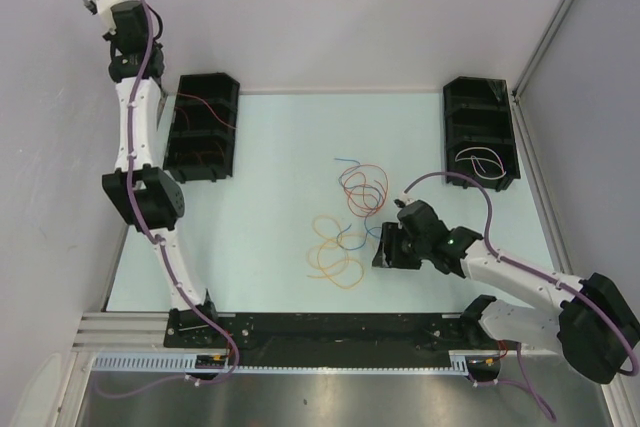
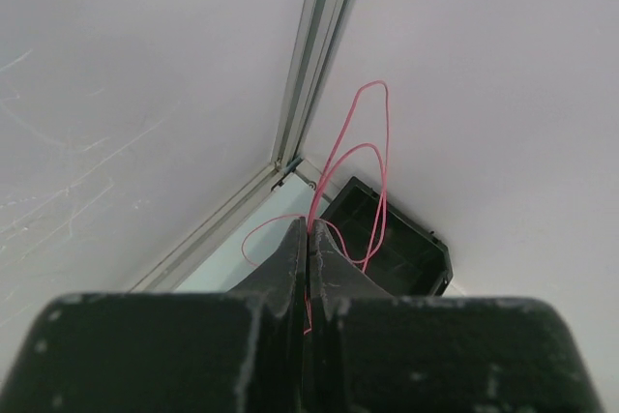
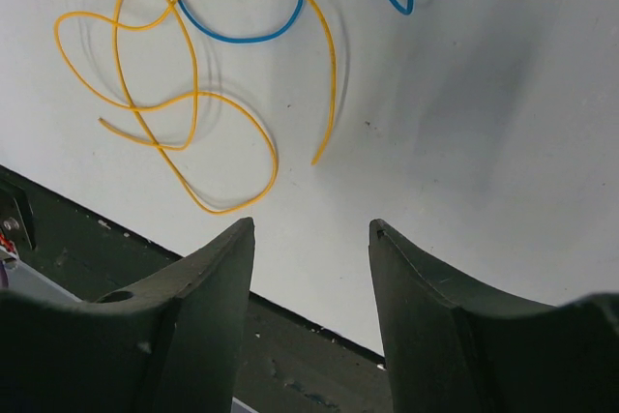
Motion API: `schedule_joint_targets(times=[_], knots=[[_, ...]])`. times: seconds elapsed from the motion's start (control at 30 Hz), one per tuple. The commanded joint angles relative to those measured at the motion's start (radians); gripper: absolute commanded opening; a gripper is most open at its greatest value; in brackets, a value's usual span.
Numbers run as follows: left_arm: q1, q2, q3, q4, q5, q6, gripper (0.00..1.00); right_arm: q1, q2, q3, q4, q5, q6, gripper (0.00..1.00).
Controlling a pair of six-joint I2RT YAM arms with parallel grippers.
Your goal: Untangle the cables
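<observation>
Cables (image 1: 345, 217) lie in loose orange, red and blue loops at the middle of a pale table (image 1: 270, 147), between black bins (image 1: 205, 127) under white walls (image 1: 350, 7). Left gripper (image 2: 308, 239), raised toward a corner, is clamped on what looks like a red wire (image 2: 372, 142); right gripper (image 3: 311, 227) hangs parted and empty beside the orange loops.

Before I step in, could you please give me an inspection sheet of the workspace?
Surface: pale table.
Job's things: orange cable, blue cable and red cable overlapping mid-table; pink wire lifted.
Clutter: left bin holding red wires; right bin holding a white wire.
Grippers: left gripper shut on the pink wire, raised; right gripper open above the table.
Cables: mauve arm cables routed along both arms.
Surroundings: white walls, metal frame.
</observation>
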Motion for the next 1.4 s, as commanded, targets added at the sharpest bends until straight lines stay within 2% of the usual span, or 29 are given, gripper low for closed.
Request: schedule_joint_targets(times=[0.0, 0.13, 0.3, 0.37, 0.6, 0.77, 0.87, 0.9, 1.0, 1.37], knots=[[0.010, 0.024, 0.064, -0.032, 0.009, -0.048, 0.00, 0.031, -0.029, 0.004, -0.017, 0.039, 0.064, 0.55], [0.048, 0.035, 0.097, -0.067, 0.025, -0.094, 0.00, 0.073, -0.037, 0.004, -0.022, 0.065, 0.108, 0.55], [0.047, 0.035, 0.070, -0.057, 0.057, -0.086, 0.00, 0.117, -0.015, 0.004, -0.016, 0.093, 0.135, 0.55], [0.030, 0.048, 0.051, -0.041, 0.072, -0.068, 0.00, 0.123, -0.009, 0.004, 0.000, 0.099, 0.147, 0.55], [-0.074, 0.121, 0.027, -0.032, -0.008, 0.020, 0.00, 0.143, -0.027, 0.005, -0.023, 0.123, 0.150, 0.54], [-0.127, 0.096, -0.086, 0.003, -0.083, 0.026, 0.00, 0.143, -0.055, 0.004, -0.071, 0.182, 0.124, 0.55], [-0.148, 0.038, -0.220, 0.061, -0.121, 0.018, 0.00, 0.145, -0.066, 0.002, -0.075, 0.195, 0.110, 0.55], [-0.150, 0.023, -0.299, 0.084, -0.118, 0.017, 0.00, 0.145, -0.069, 0.001, -0.072, 0.200, 0.107, 0.55], [-0.145, -0.013, -0.369, 0.128, -0.100, 0.000, 0.00, 0.145, -0.078, -0.007, -0.056, 0.192, 0.101, 0.55], [-0.035, 0.091, -0.280, -0.061, 0.001, -0.144, 0.00, 0.146, -0.092, -0.031, -0.060, 0.189, 0.038, 0.55]])
